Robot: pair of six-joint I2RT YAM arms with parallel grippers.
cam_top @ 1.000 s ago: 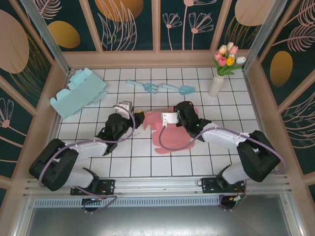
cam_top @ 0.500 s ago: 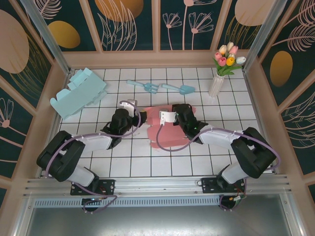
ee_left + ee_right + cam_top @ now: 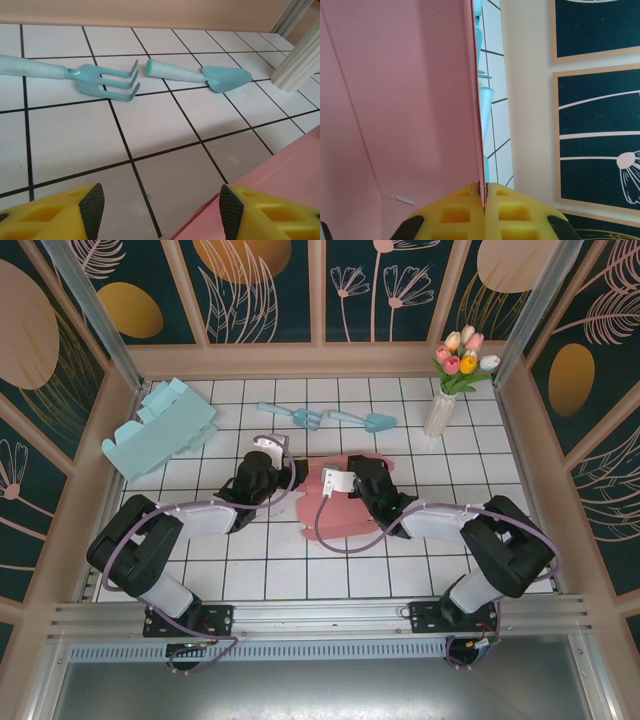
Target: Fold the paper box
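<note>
the pink paper box (image 3: 340, 515) lies near the middle of the white tiled surface (image 3: 250, 570), partly folded, with one panel raised along its far side. the right gripper (image 3: 484, 192) is clamped on that panel's upright edge: in the right wrist view the thin pink edge runs straight down into the seam between the two yellow fingers (image 3: 455, 215), which are pressed together on it. from above, the right gripper (image 3: 340, 483) sits over the box's far part.

the left gripper (image 3: 268, 455) sits just off the box's left edge, its fingers apart and nothing between the pads. in the left wrist view the left gripper (image 3: 161, 205) frames bare tiles, and the pink box (image 3: 285, 180) edge slants in from the lower right under one finger (image 3: 250, 215); whether they touch i cannot tell.

beyond lie a teal fork (image 3: 107, 80) and a teal trowel (image 3: 210, 77), end to end, with a few bare tiles between them and the gripper. a ribbed white vase (image 3: 300, 65) stands at the right. a light blue box (image 3: 160, 430) rests in the far left corner, well apart. the near strip of tiles is bare.
</note>
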